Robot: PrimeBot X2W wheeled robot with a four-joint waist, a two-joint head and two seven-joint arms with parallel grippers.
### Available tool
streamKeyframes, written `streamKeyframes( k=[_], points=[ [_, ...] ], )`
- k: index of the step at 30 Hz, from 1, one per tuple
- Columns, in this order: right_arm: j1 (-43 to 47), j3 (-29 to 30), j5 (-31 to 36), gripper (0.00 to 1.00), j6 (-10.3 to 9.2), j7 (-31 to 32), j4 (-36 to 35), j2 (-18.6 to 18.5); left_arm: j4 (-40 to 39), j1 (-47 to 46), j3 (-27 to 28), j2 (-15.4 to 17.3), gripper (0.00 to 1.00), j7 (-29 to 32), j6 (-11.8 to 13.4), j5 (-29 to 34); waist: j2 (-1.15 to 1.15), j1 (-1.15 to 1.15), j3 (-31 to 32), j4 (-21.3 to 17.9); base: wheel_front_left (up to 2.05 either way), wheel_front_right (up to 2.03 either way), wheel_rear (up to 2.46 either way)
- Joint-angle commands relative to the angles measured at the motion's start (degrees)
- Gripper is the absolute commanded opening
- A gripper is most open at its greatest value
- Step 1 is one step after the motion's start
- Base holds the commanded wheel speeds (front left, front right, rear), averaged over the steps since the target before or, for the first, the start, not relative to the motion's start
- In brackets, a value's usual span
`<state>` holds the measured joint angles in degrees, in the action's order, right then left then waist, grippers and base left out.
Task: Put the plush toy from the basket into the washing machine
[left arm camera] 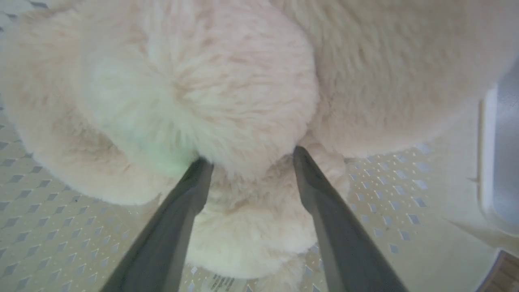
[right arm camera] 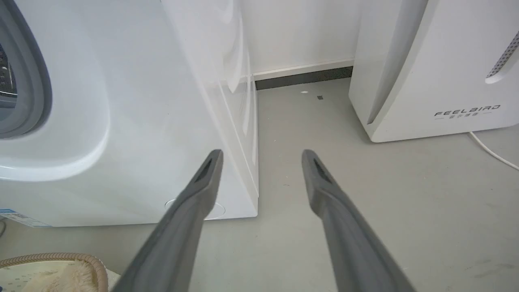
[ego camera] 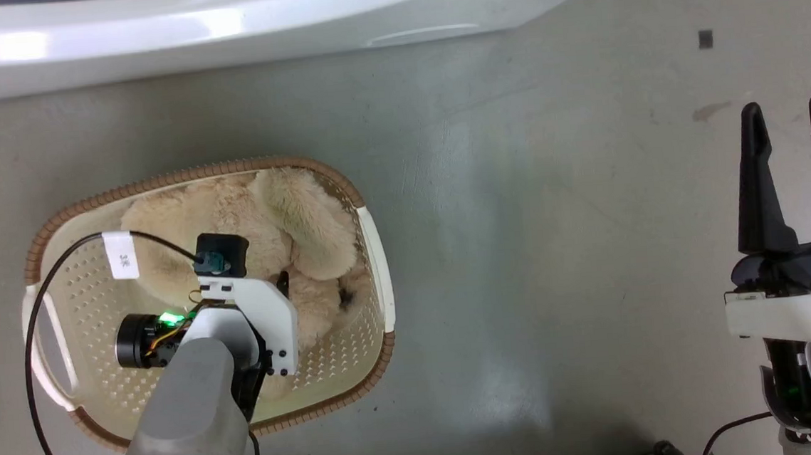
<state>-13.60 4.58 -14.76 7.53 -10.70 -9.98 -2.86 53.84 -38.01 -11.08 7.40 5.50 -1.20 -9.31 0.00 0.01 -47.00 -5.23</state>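
**Spotter:** What's around you?

**Operator:** In my head camera the big white front-loading washing machine (ego camera: 149,31) runs along the top edge. Smooth grey floor (ego camera: 557,245) lies between it and the cream-white perforated plastic basket with the brown woven-look rim (ego camera: 90,314). My right wrist camera shows the washer's round grey-gasketed porthole (right arm camera: 28,81) at the far left. Off to the washer's right, well apart across the floor, stands a white slanted-front appliance (right arm camera: 438,81) with a thin white cord (right arm camera: 492,152) on the floor beside it. A black cable (ego camera: 35,339) carrying a white tag (ego camera: 120,254) loops from my left wrist out over the basket's left rim.

**Spotter:** And the toy?

**Operator:** The large, shaggy cream-beige plush toy (ego camera: 291,221) lies in the basket, filling its far and right side. My left gripper (left arm camera: 247,156) is down inside the basket, right against the toy. Its two dark fingers are spread moderately wide. The tips touch the fur under a rounded fluffy lobe, and a smaller lobe sits between the fingers. I have nothing clamped.

**Spotter:** Right arm?

**Operator:** My right gripper (ego camera: 790,111) hovers over the floor well to the right of the basket. Its fingers are parted and hold nothing, and they point toward the washer's lower right corner.
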Motion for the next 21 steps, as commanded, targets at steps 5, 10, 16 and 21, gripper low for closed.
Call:
streamKeyframes(
  k=[5, 10, 16, 21],
  points=[
    [-2.29, 0.26, -1.14, 1.0, -0.03, -1.06, -0.59, -0.01, 4.11, -3.53, -1.41, 0.12, 1.0, -0.71, -0.24, -0.93, 0.0, -0.01, -2.6, -0.01, 0.0, 0.0, 0.0],
    [-3.22, 0.28, -1.81, 1.0, -0.03, -1.66, -0.36, -0.01, 7.06, -4.86, -2.67, -0.08, 0.0, -1.17, -0.83, -1.5, 0.0, -0.01, -3.37, 0.2, 0.0, 0.0, 0.0],
    [-4.37, 0.27, -2.69, 1.0, -0.04, -2.37, 0.08, -0.01, 10.57, -6.48, -3.92, -0.09, 0.0, -1.81, -1.72, -2.53, 0.0, -0.01, -3.23, 0.31, 0.0, 0.0, 0.0],
    [-4.54, 0.36, -3.15, 1.0, -0.04, -2.85, 1.19, -0.01, 12.93, -7.01, -4.54, -0.21, 0.0, -2.99, -2.37, -3.52, 0.0, -0.01, -1.95, 0.4, 0.0, 0.0, 0.0]
  ],
)
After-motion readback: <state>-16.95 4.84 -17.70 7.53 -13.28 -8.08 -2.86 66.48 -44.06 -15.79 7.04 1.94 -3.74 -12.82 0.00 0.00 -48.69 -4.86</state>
